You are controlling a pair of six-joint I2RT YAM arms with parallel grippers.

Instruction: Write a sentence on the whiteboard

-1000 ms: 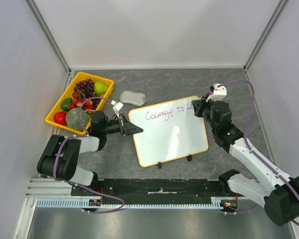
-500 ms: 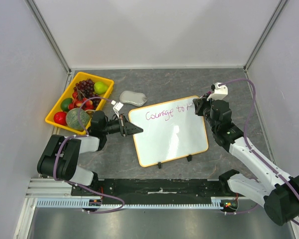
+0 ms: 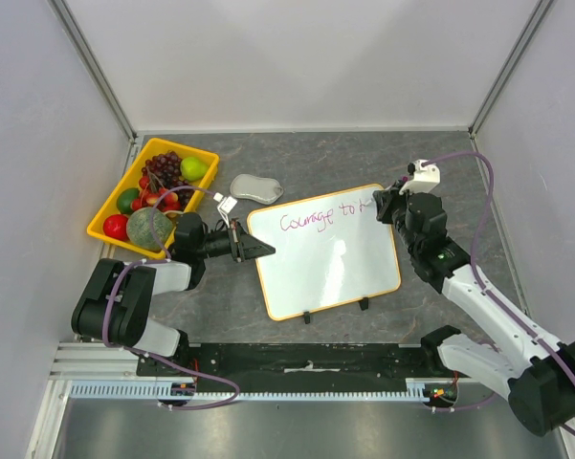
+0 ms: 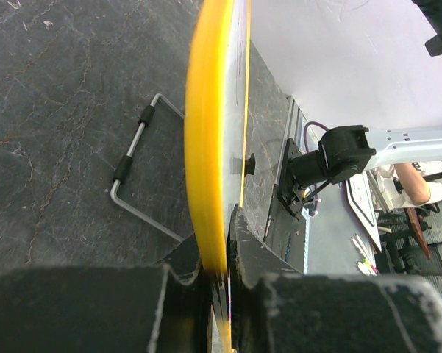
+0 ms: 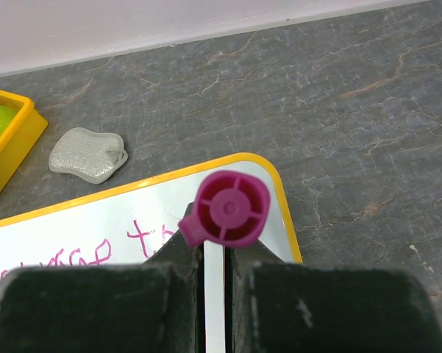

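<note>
- Yellow-orange rim of the whiteboard [image 4: 209, 147] sits between the fingers of the left gripper [image 4: 221, 276], which are clamped on the board's left edge. From those fingers the board stretches away to the right, its long axis running left to right.
- Purple-magenta, the sentence [image 3: 318, 216] runs along the board's far edge. It begins a little beyond the left fingers and reads about "Courage to", with one more stroke begun near the far right corner.
- The magenta marker [image 5: 226, 208] stands on end in the right gripper [image 5: 215, 254], whose fingers are closed tight on its barrel. The butt end faces the wrist camera and the tip is hidden beneath, so I cannot tell whether it touches the board.
- The last stroke lies just left of the right fingers, and the board's right rim lies just to their right, so little white remains on this line.
- The right arm is nearer the writing end, and the left only steadies the board. The next words probably call for dropping toward the near edge and going back leftward to start a second line.
</note>
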